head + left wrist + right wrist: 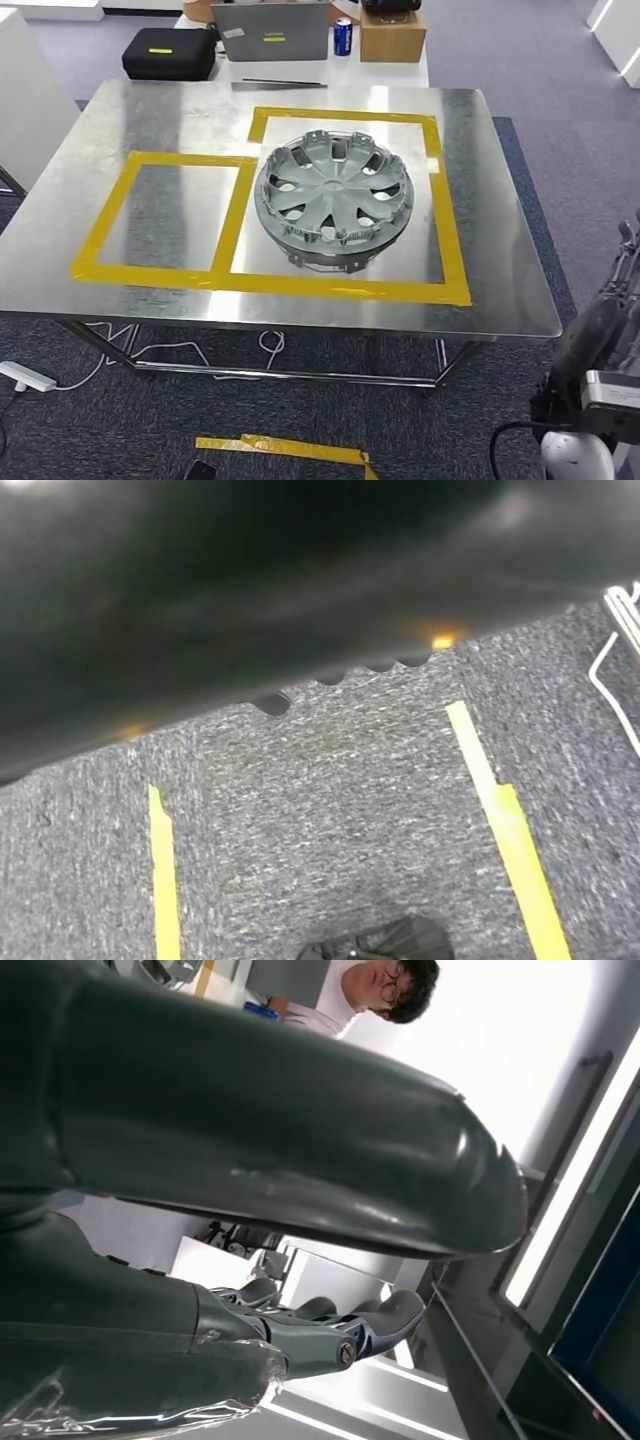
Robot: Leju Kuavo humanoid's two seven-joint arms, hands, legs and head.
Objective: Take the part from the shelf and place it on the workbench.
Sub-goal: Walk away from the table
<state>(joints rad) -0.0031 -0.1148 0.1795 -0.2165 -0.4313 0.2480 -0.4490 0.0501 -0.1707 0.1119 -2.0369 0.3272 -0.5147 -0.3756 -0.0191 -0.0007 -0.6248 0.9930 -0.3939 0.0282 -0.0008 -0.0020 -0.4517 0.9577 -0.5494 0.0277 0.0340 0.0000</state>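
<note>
Grey carpet [151,420] nearest us, with a strip of yellow floor tape [283,447] on it and a white power strip [26,377] off to our left. Our right hand [623,275] sits low at the right edge of the head view, off the workbench [90,130]; in the right wrist view its fingers [377,1320] are stretched out and apart with nothing in them, so we read it as released. Left hand: we cannot tell its state; the left wrist view gives a dark blurred shape over carpet and yellow tape lines [513,830]. Next out, the steel workbench top carries two yellow tape rectangles [226,215] side by side. The part, a grey wheel cover [333,200], lies flat inside the right-hand, larger rectangle, apart from both hands. Beyond the bench, a white table [377,70] holds a black case [169,53], a grey laptop [270,32], a blue can [343,37] and a cardboard box [392,35]. A person [362,990] appears in the right wrist view.
</note>
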